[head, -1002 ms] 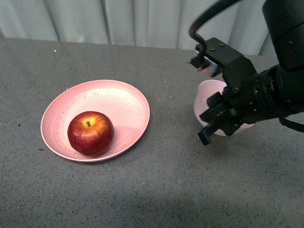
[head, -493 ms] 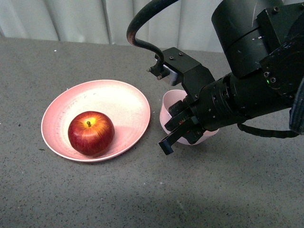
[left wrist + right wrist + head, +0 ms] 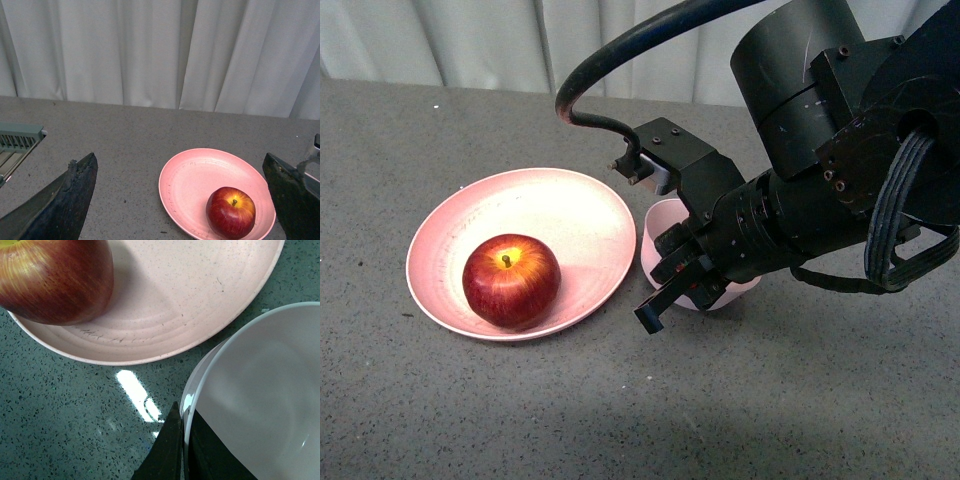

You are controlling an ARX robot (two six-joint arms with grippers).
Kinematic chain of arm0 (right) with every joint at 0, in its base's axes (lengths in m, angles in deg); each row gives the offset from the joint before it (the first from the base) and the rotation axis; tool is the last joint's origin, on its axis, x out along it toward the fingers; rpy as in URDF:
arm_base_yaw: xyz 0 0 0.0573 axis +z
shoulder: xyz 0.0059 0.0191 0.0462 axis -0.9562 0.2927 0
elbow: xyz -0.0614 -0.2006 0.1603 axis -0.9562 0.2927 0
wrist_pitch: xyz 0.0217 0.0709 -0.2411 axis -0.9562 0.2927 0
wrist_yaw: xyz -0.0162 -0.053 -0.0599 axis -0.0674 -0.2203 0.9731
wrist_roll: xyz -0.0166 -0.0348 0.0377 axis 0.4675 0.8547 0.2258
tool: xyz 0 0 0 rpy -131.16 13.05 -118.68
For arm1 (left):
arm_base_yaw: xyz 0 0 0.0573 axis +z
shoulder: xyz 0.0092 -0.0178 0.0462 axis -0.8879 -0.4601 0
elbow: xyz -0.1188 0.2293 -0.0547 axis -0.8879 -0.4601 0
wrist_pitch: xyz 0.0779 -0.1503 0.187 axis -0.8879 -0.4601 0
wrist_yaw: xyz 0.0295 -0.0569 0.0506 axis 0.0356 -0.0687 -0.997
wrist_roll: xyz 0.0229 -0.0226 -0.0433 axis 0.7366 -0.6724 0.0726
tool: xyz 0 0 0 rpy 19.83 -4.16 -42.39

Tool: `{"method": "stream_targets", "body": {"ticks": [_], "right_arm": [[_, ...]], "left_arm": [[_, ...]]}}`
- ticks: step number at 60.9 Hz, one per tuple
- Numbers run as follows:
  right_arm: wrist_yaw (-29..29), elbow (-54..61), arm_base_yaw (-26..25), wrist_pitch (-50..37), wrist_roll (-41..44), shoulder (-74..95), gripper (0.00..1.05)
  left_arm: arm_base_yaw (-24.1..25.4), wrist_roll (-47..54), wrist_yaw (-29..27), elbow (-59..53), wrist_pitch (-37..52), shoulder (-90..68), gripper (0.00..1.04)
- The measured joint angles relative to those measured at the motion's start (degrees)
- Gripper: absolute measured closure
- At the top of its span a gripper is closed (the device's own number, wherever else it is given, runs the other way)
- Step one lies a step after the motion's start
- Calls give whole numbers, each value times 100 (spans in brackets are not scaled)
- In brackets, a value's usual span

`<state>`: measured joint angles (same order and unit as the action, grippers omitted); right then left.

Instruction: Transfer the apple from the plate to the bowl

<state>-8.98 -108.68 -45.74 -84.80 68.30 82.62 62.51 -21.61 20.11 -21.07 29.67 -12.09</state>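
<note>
- The right jaws are clamping the bowl (image 3: 250, 390) by its rim, one finger inside and one outside.
- The bowl is sitting just beside the plate (image 3: 570, 210), with a narrow strip of table (image 3: 770, 400) showing between them.
- The apple (image 3: 510, 281) is lying on the plate, not yet picked up.
- The left jaws are hanging spread and empty.
- The robot is probably positioning the bowl. The next move is calling for releasing the rim, then drawing the arm back.

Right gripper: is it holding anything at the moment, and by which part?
Yes: the right gripper is shut on the bowl, pinching its rim, one finger inside the wall, one outside.
</note>
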Motion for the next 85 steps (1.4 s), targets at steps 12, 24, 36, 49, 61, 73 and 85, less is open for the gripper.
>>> {"method": "stream_targets", "body": {"ticks": [12,24,36,49,61,73,85], "right_arm": [[-81,162,7,-455,-55,-44,73],[48,739,-70,-1515,-382,-476,41],[1314,1832,-546,-3515,-960,-1532,8],[2865,2999,-1080,-5198,-1532,-2671,9],[3233,4194,-1508,-6201,-1604,-3508,38],[2903,4883,-1838,-5928,-1606,-4444,75],[2651,5348,-2096,-5390,-1613,-5427,104]], "left_arm": [[0,0,-2,0,0,0,7],[0,0,0,0,0,0,7],[0,0,-2,0,0,0,7],[0,0,0,0,0,0,7],[0,0,-4,0,0,0,7],[0,0,2,0,0,0,7],[0,0,2,0,0,0,7]]}}
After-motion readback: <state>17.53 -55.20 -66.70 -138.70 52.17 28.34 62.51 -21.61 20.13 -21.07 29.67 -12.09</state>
